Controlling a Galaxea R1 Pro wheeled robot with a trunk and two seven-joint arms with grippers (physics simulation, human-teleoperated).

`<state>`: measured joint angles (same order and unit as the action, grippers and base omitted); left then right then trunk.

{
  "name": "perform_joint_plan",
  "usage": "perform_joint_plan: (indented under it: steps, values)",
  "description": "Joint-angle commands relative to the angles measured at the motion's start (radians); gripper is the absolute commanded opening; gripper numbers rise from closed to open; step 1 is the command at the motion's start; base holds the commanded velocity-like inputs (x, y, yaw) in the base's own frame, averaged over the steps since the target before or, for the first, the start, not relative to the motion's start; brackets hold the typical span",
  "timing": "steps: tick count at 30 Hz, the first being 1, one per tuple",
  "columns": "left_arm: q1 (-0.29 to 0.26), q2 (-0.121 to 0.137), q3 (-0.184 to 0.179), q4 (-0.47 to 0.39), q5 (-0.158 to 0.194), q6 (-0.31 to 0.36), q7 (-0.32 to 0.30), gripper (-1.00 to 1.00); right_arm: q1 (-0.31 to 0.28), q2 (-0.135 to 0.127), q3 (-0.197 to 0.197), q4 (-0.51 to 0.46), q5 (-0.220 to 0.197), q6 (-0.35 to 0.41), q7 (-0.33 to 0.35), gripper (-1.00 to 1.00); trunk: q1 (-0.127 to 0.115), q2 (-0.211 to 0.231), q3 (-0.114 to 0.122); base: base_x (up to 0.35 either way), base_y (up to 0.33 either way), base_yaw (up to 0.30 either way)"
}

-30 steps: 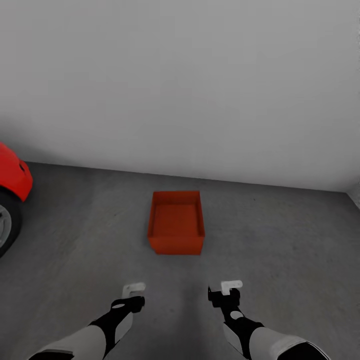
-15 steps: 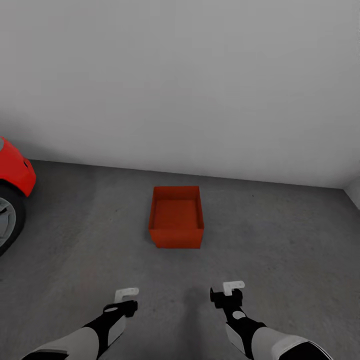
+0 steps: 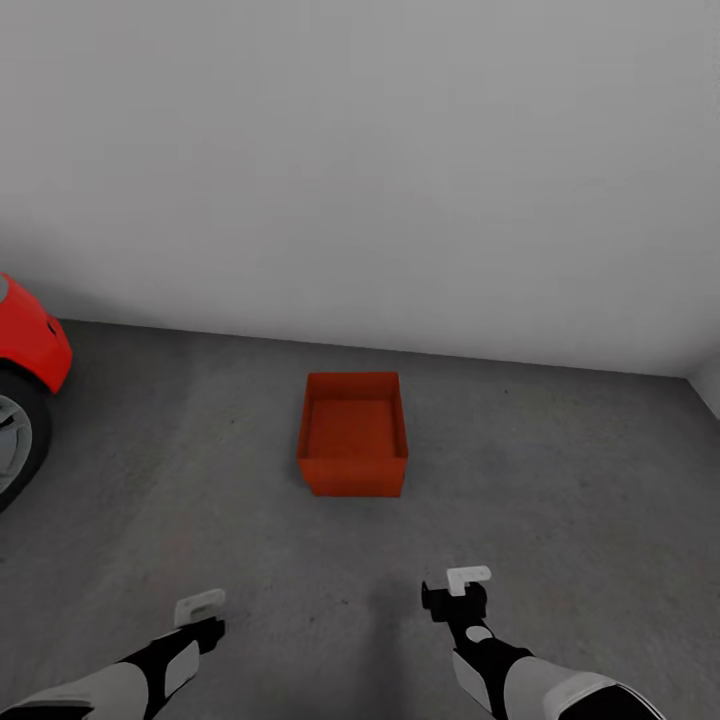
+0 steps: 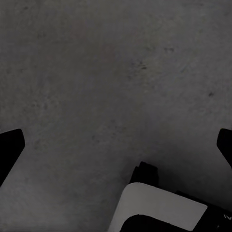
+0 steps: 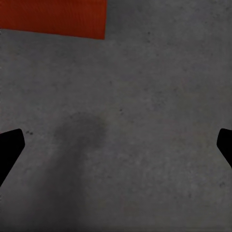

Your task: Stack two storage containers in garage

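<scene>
Orange-red rectangular lidless storage container (image 3: 352, 434) is seen upright on the dark grey mottled concrete floor (image 3: 560, 470) at twelve o'clock, near the plain white wall (image 3: 360, 160). Both the left gripper (image 3: 198, 608) and right gripper (image 3: 466, 578) are spread wide and hold nothing. No second bin is in view. A red car (image 3: 30, 350) is parked at ten o'clock.

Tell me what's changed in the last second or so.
The view pulled back slightly early on. The left gripper has drawn back and out to the robot's left, away from the storage container. The right gripper barely shifted. The container stays on the floor, nothing held; the red car is unmoved.
</scene>
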<state>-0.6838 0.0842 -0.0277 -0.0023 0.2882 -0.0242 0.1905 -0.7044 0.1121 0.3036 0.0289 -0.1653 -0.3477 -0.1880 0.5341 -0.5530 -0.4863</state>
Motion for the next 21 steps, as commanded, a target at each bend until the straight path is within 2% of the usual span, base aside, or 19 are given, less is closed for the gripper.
perform_joint_plan:
  steps: [1,18,21]
  values:
    - [-0.001,0.001,-0.003,0.001,0.007,-0.002,0.002,1.00,-0.001,0.001,0.009,0.003,-0.010,-0.005,-0.002,1.00,0.000,-0.001,-0.001,0.000,0.000,0.000]
    - [0.000,0.007,-0.003,0.002,0.009,-0.001,0.002,1.00,0.000,0.009,0.009,0.004,-0.008,-0.002,-0.001,1.00,0.000,-0.001,-0.001,0.000,0.000,0.000]
    - [0.008,0.010,-0.003,0.002,0.009,0.000,0.002,1.00,0.024,0.000,0.009,0.004,-0.008,0.036,0.001,1.00,0.000,-0.001,-0.001,0.000,0.000,0.000]
